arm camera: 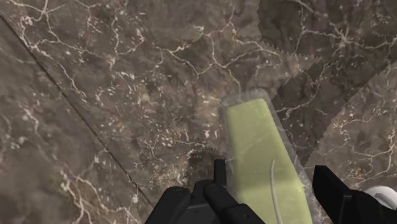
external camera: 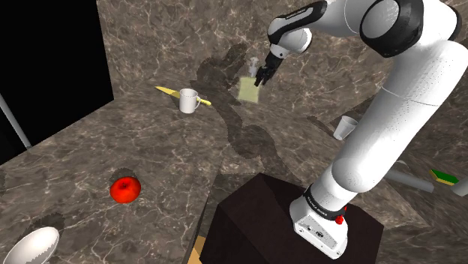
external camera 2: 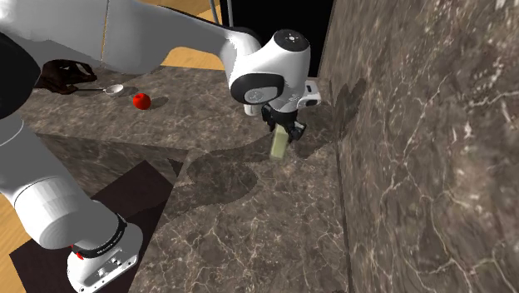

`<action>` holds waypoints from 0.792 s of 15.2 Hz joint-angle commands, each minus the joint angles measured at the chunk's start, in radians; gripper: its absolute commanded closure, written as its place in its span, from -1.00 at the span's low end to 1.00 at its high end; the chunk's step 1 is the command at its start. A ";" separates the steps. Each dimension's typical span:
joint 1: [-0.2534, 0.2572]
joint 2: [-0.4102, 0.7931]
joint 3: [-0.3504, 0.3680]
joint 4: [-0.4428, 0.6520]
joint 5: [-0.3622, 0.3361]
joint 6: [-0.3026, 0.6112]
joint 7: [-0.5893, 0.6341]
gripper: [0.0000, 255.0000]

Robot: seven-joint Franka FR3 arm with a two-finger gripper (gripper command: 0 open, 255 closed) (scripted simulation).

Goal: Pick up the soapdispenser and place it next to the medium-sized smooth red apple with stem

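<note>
A pale green soap dispenser (external camera: 249,90) stands at the foot of the marbled wall, far from the red apple (external camera: 125,189) near the counter's front edge. My black gripper (external camera: 262,76) comes down over the dispenser's top. In the wrist view the dispenser (arm camera: 261,153) fills the gap between the two fingers (arm camera: 220,181), which press against its sides. From the second exterior view the gripper (external camera 2: 283,125) clasps the dispenser (external camera 2: 279,146), whose base looks level with the counter; the apple (external camera 2: 142,101) lies far behind it.
A white mug (external camera: 188,100) and a yellow stick-like item (external camera: 169,91) lie between dispenser and apple. A white spoon lies at the front corner, and a white cup (external camera: 346,127) by the arm. A black area fills the shoulder view's upper left.
</note>
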 commanded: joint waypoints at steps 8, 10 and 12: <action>0.003 -0.046 -0.005 0.073 -0.042 -0.110 0.041 1.00; 0.004 -0.054 -0.005 0.092 -0.049 -0.134 0.048 1.00; 0.004 -0.060 -0.005 0.111 -0.055 -0.159 0.055 1.00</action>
